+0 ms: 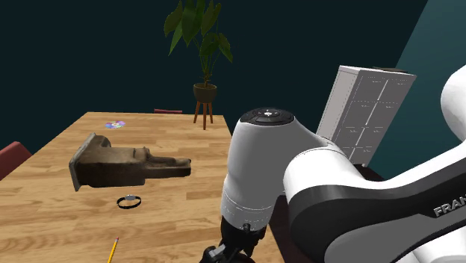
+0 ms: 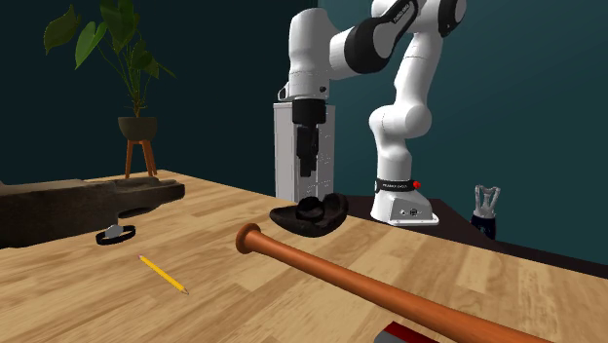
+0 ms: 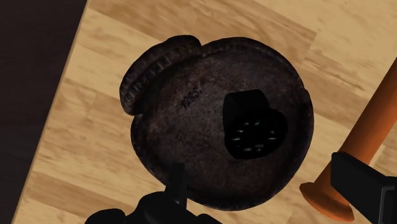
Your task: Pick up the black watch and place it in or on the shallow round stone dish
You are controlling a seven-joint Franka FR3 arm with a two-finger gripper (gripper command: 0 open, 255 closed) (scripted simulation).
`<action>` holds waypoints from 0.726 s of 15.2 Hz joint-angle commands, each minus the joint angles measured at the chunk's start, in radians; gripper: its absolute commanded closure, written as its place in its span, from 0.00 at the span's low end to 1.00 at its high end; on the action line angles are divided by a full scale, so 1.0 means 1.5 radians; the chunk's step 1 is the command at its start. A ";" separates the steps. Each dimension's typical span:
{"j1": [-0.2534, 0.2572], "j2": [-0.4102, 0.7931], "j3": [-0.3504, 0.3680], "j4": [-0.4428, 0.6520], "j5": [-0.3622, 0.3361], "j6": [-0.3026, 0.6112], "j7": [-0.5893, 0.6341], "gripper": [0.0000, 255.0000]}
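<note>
our hand point(image 2: 309, 168) hangs open and empty over the one round dark dish point(image 3: 184, 149) on the bench point(image 2: 229, 297). one black watch point(image 3: 253, 124) lies inside it. we count a second, grey-faced watch point(image 1: 129, 201), one pencil point(image 2: 163, 275), one bat point(image 2: 361, 283).

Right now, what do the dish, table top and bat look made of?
Dish: dark, matte, pitted surface, so probably stone or rough ceramic. Table top: light wood with visible plank grain and a satin finish. Bat: reddish-brown and smooth, likely varnished wood.

Two watches point(image 1: 130, 201), one dish point(image 3: 165, 146), one pencil point(image 2: 163, 275), one bat point(image 2: 370, 289), one potted plant point(image 1: 200, 45)
</note>
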 commanded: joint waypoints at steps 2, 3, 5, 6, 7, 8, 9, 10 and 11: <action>0.003 -0.039 -0.017 0.028 0.003 -0.067 -0.007 0.00; 0.003 -0.049 -0.021 0.038 0.002 -0.087 -0.008 0.00; 0.003 -0.049 -0.022 0.038 0.002 -0.087 -0.008 0.00; 0.003 -0.049 -0.022 0.038 0.002 -0.087 -0.008 0.00; 0.003 -0.049 -0.022 0.038 0.002 -0.087 -0.008 0.00; 0.003 -0.049 -0.022 0.038 0.002 -0.087 -0.008 0.00; 0.003 -0.049 -0.022 0.038 0.002 -0.087 -0.008 0.00; 0.003 -0.049 -0.022 0.038 0.002 -0.087 -0.008 0.00; 0.003 -0.049 -0.022 0.038 0.002 -0.087 -0.008 0.00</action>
